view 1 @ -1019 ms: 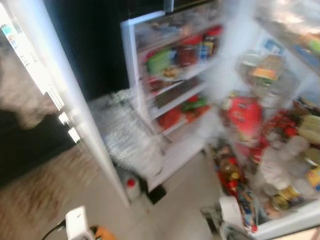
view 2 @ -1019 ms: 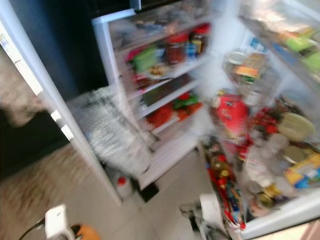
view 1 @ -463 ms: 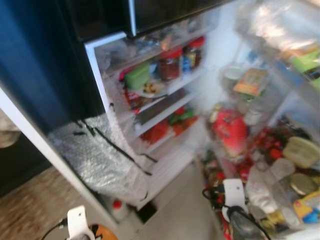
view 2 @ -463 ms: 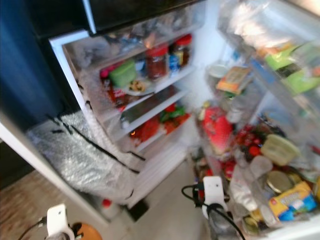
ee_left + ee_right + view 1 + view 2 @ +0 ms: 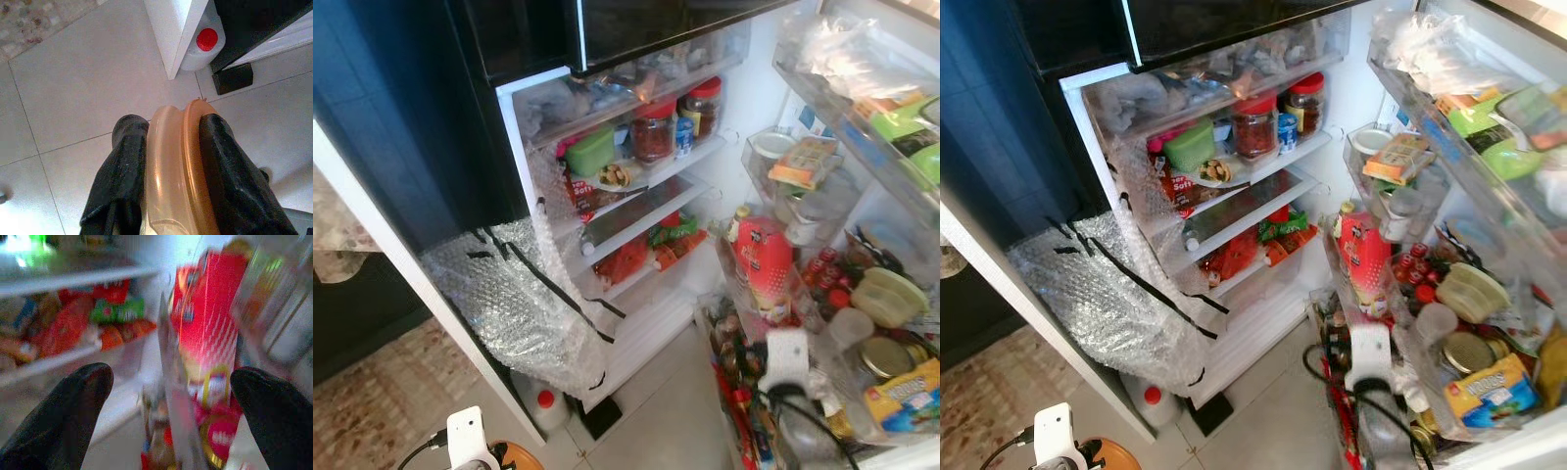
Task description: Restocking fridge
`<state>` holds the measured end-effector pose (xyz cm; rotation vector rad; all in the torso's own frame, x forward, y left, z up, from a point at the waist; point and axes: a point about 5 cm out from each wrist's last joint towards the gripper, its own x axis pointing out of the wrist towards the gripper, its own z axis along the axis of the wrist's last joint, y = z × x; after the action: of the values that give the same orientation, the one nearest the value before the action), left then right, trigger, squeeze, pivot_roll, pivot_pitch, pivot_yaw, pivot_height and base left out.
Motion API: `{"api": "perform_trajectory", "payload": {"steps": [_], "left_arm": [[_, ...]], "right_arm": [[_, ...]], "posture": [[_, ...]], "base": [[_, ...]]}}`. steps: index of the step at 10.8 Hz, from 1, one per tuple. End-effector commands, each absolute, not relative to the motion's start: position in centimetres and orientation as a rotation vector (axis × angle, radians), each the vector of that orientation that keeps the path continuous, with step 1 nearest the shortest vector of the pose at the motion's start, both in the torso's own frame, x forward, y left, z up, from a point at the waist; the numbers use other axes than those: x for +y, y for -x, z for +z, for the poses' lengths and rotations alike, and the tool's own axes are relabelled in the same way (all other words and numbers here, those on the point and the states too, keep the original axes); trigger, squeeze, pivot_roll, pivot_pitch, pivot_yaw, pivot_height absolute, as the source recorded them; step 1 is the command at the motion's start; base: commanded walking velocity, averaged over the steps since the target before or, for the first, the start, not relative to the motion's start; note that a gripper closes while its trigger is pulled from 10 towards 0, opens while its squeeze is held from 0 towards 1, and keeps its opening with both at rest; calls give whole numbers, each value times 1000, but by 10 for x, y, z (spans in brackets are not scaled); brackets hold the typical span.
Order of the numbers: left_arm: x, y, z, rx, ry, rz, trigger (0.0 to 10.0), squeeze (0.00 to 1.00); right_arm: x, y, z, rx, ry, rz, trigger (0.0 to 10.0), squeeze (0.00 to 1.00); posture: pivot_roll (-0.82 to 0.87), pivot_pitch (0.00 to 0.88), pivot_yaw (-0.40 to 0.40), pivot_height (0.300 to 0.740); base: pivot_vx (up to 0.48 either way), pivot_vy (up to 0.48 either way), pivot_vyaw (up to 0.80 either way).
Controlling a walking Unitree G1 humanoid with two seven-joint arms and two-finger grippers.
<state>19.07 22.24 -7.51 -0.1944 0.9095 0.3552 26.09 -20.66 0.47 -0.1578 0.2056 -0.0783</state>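
The fridge (image 5: 636, 186) stood open before me, shelves packed. Its door (image 5: 862, 147) swung out on my right, its racks crowded with jars, tubs and packets. A sheet of bubble wrap (image 5: 514, 304) hung taped over the lower left corner of the cabinet. The floor (image 5: 88, 83) was pale tile, with a patterned rug (image 5: 372, 411) off to my left.

On the shelves: a green tub (image 5: 591, 153) and two red-lidded jars (image 5: 654, 130) on the upper shelf, red and green packets (image 5: 656, 245) lower down. A red carton (image 5: 762, 257) stood in the lower door rack, a yellow-lidded tub (image 5: 886, 296) further right. A white jug (image 5: 203, 41) with a red cap sat on the floor at the cabinet's base, beside the white panel edge.

My right jaws (image 5: 171, 411) were spread wide with nothing between them, raised in front of the door rack. The red carton lay straight ahead of the fingers (image 5: 68, 406), blurred in the wrist view.

My left jaws (image 5: 168, 171) were low over the tile, closed on a clear tub with an orange lid (image 5: 173, 166), held on edge, one finger to each side of it. The jug lay just beyond the fingertips.
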Motion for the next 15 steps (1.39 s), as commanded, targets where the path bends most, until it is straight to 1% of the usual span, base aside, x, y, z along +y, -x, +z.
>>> {"api": "perform_trajectory", "payload": {"steps": [1, 5, 9, 12, 13, 15], "left_arm": [[222, -182, -80, 954, 169, 341, 10000, 0], [221, -182, -80, 956, 170, 337, 10000, 0], [221, -181, -81, 962, 170, 332, 10000, 0], [224, -180, -81, 965, 160, 327, 10000, 0], [224, -179, -81, 966, 159, 327, 10000, 0], [226, -178, -81, 967, 154, 326, 10000, 0]], "right_arm": [[-207, -262, 11, 159, 144, -92, 10000, 0], [-210, -267, 13, 170, 166, -114, 10000, 0], [-226, -261, 8, 217, 182, -177, 10000, 0], [-261, -249, 6, 262, 196, -303, 10000, 0], [-267, -246, 6, 273, 211, -316, 10000, 0], [-292, -239, 9, 302, 254, -360, 10000, 0]], "posture": [[-157, 46, 23, 740], [-155, 51, 20, 740], [-152, 57, 20, 740], [-156, 57, 21, 740], [-154, 56, 22, 740], [-154, 55, 22, 740]], "base": [[0, 0, 0], [0, 0, 0], [0, 0, 0], [0, 0, 0], [0, 0, 0], [0, 0, 0]]}}
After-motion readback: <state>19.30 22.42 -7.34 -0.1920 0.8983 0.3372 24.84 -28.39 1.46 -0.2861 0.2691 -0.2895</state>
